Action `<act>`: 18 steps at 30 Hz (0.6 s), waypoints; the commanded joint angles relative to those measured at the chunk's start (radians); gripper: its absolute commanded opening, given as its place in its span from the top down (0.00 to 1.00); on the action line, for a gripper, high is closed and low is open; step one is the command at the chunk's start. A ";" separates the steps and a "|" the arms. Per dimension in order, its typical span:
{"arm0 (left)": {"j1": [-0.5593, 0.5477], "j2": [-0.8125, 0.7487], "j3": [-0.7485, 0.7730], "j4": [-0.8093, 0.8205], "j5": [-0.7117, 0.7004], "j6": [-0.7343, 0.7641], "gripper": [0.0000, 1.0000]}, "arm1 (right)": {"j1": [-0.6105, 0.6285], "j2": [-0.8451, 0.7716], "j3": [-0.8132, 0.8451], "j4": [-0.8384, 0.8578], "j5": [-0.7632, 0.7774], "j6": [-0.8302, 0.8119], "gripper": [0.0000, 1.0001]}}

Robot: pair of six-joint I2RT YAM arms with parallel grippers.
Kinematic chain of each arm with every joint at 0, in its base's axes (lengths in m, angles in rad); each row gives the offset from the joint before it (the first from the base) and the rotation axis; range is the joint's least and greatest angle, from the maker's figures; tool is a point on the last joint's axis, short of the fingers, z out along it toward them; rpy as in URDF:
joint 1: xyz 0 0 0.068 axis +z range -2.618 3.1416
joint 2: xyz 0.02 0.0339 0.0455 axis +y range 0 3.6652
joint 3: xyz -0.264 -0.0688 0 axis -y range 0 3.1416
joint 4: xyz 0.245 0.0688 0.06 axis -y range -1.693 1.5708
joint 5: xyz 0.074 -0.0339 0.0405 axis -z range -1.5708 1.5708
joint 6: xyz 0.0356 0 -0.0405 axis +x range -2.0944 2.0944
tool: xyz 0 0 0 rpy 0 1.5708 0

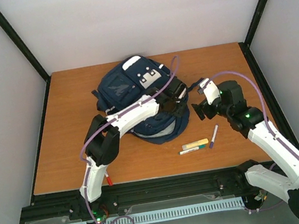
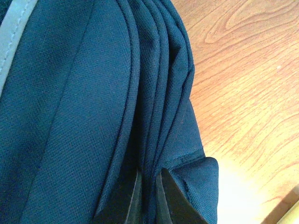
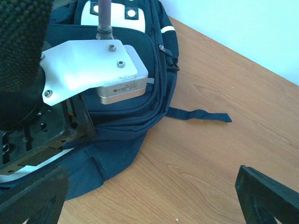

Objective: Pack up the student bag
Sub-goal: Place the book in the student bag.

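Left gripper (image 2: pixel 148 179) pinched tight on a fold of the bag (image 2: pixel 70 116).
Right gripper (image 3: pixel 150 186) hangs beside it, jaws spread wide, holding nothing; pens (image 1: pixel 195 145) lie near.

In front of me lies a wooden table (image 1: pixel 217 71), orange-brown with a plain grain; on its near half, toward my right, three writing things lie close together; a yellow marker (image 1: pixel 195 144) lies crosswise, and a white pen (image 1: pixel 192 149) with a dark green end lies just beside it on the near side, almost parallel; a purple-tipped white pen (image 1: pixel 214 135) lies to their right, slanted, apart from both; a small red thing (image 1: pixel 109 181) sits at the table's near edge on my left, too small to name; white walls (image 1: pixel 138 15) and black frame posts (image 1: pixel 14 37) close the table in; a pale slotted strip (image 1: pixel 156 215) runs along the dark base below the near edge.
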 commanded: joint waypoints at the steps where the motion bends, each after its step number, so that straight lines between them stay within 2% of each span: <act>1: -0.012 -0.027 0.002 0.024 0.028 0.008 0.90 | -0.012 0.008 -0.008 0.023 0.007 0.001 0.00; 3: -0.013 -0.065 -0.034 0.039 0.029 -0.010 0.56 | -0.012 0.015 -0.006 0.023 0.007 0.002 0.00; 4: -0.014 -0.096 -0.067 0.060 0.034 -0.019 0.27 | -0.012 0.018 -0.003 0.022 0.008 0.002 0.00; 5: -0.015 -0.131 -0.097 0.078 0.038 -0.021 0.04 | -0.012 0.021 -0.003 0.022 0.006 0.000 0.00; 6: -0.017 -0.164 -0.117 0.084 0.034 -0.022 0.01 | -0.012 0.021 -0.003 0.022 0.006 0.001 0.00; 10: -0.022 -0.283 -0.157 0.052 0.002 0.005 0.00 | -0.012 0.024 -0.003 0.022 0.003 0.001 0.00; 14: -0.023 -0.363 -0.170 -0.037 -0.108 0.009 0.00 | -0.012 0.027 -0.002 0.020 -0.002 -0.001 0.00; 18: -0.023 -0.481 -0.301 0.020 -0.185 0.035 0.00 | -0.012 0.029 0.000 0.017 -0.012 -0.004 0.00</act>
